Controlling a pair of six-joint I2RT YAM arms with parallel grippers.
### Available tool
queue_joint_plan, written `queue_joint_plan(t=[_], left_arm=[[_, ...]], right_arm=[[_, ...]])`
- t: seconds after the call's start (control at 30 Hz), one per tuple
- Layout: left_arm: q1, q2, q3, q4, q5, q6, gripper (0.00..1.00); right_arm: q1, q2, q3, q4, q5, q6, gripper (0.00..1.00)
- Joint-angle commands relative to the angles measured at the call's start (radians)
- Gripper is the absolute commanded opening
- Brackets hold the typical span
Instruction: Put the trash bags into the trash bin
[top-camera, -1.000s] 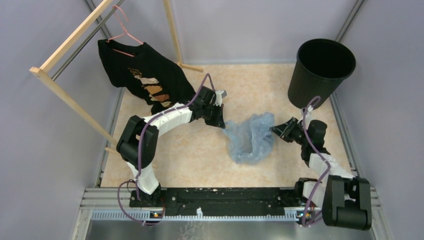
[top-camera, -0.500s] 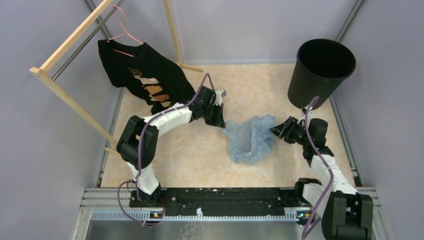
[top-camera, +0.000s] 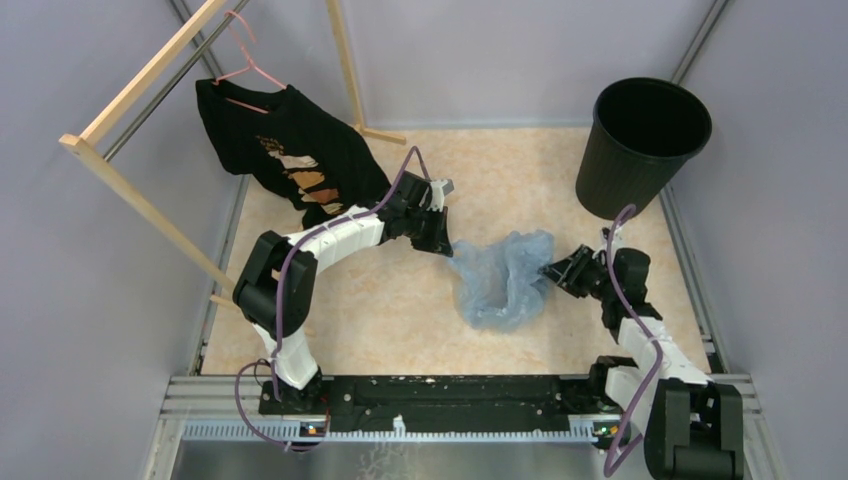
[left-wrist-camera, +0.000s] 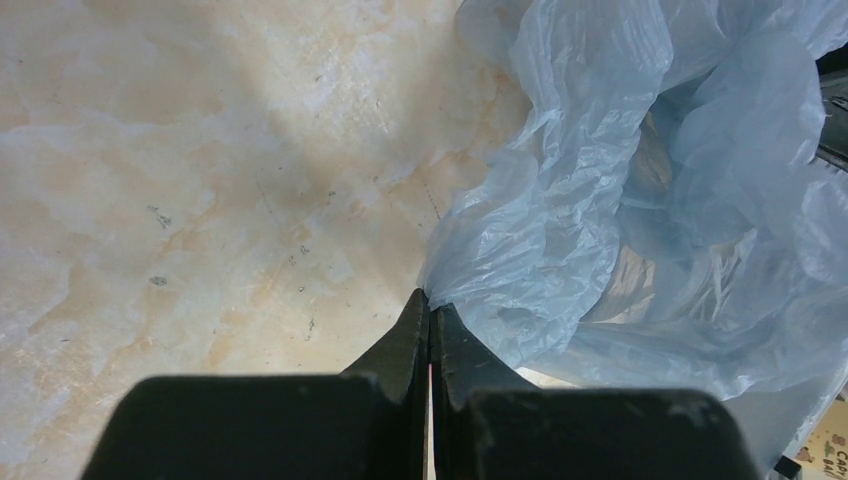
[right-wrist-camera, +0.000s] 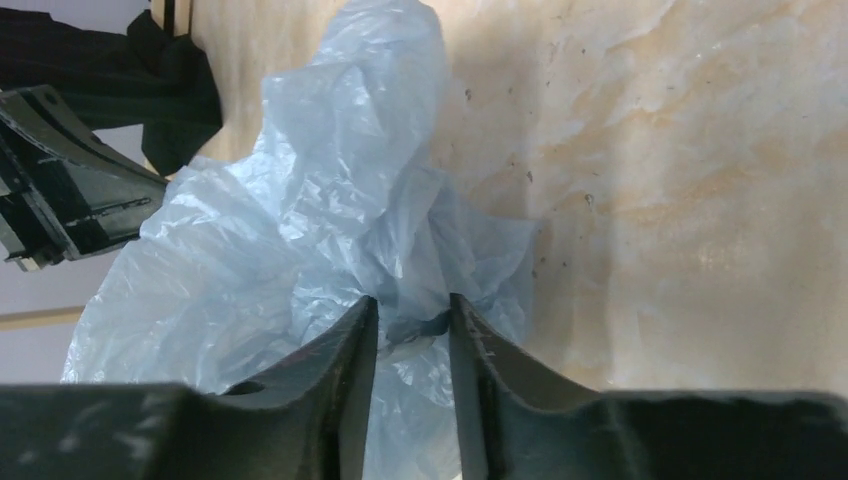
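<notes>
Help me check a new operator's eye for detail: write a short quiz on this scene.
1. True or false: the trash bag already lies inside the trash bin.
2. What is the left gripper shut on? A) the bin's rim; B) an edge of the bag; C) nothing.
3. What hangs from the wooden rack?

Key: 1. False, the bag lies on the table, apart from the bin. 2. B. 3. A black T-shirt.
</notes>
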Motion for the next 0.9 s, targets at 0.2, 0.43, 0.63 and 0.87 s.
queue_joint_plan(t=[0.2,0.43,0.63,0.87], left_arm=[[0.004,-0.061,0.006,0.033,-0.001,-0.011,0.00],[0.003,-0.093,-0.007,0.039,-0.073,-0.017,0.00],[0.004,-0.141,-0.021,0.041,-0.192,0.032,0.00],[0.001,-0.210,-0.085,0.104,-0.226,0.018,0.00]], right_arm=[[0.012,-0.074,0.056,-0.061,0.065,-0.046,0.11],[0.020,-0.156,0.165,-0.326,0.151,-0.173,0.12],[0.069,-0.155,0.249,-0.388,0.193,-0.197,0.14],[0.143,-0.178,0.351,-0.451,0.237,-0.229,0.11]])
